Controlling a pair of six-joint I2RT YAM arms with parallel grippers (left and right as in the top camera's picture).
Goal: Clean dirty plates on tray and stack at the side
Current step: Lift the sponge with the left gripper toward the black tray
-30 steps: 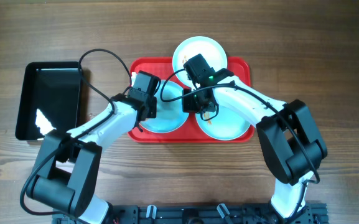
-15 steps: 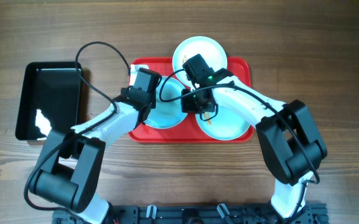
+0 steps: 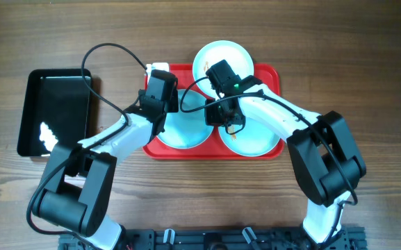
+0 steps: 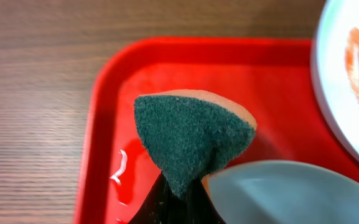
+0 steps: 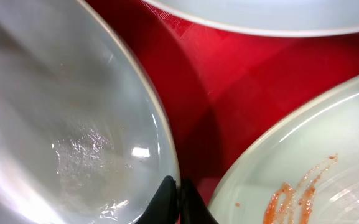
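since a second ago the left jaws, clamped on a green-faced sponge wedge, have slid off the left plate toward the back-left corner of the red tray. right jaws sit together at that glossy wet plate's rim; pinching it or not, i cannot tell. next, i judge, the sponge goes left, away from the plates.

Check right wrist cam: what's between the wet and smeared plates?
Bare red tray floor, plus the right gripper pinching the rim of the wet plate; right wrist view shows it.

The tray looks glossy plastic, the sponge rough.
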